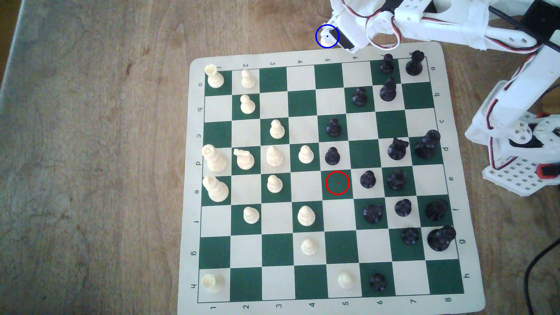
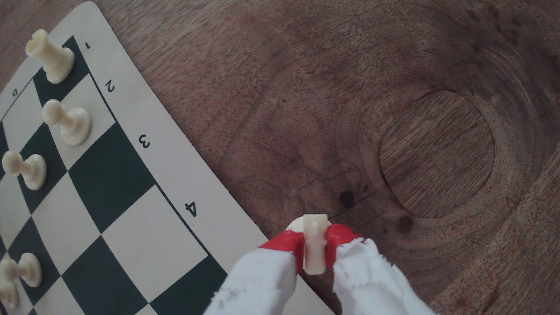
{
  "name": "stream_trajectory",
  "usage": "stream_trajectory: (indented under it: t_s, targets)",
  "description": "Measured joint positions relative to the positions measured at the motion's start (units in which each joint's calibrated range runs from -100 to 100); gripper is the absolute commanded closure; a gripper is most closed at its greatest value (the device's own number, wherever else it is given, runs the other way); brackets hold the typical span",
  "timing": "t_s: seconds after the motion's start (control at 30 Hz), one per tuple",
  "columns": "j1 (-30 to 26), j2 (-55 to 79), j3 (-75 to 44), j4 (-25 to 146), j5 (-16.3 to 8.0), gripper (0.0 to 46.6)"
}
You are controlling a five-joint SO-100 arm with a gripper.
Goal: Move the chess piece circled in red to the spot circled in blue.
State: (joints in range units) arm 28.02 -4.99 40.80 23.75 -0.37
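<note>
Jaws clamped on the chess piece (image 2: 315, 245) suggest placement, not release: over the table (image 1: 91, 151), just beyond the board (image 1: 303, 57), the gripper (image 2: 315, 247) holds it inside the spot (image 1: 327, 36), base seemingly at the wood

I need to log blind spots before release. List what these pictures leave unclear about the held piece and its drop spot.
- Exterior view: the chess piece is mostly covered by the gripper; its shape is unreadable.
- Exterior view: the spot shows little bare wood.
- Wrist view: the red fingers hide the piece's sides.
- Either view: whether its base touches the table is unclear.
</note>
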Motion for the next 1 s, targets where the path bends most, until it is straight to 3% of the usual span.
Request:
stream_trajectory:
  t_s: [0.2, 0.4, 0.67, 1.0]
  targets:
    - [0.00, 0.50, -0.81, 0.00, 0.00, 35.9]
    - [0.00, 0.50, -0.81, 0.00, 0.00, 30.5]
    - [-0.37, -2.68, -0.36, 1.35, 0.00, 28.6]
    - [-0.96, -13.57, 10.12, 1.91, 0.00, 27.1]
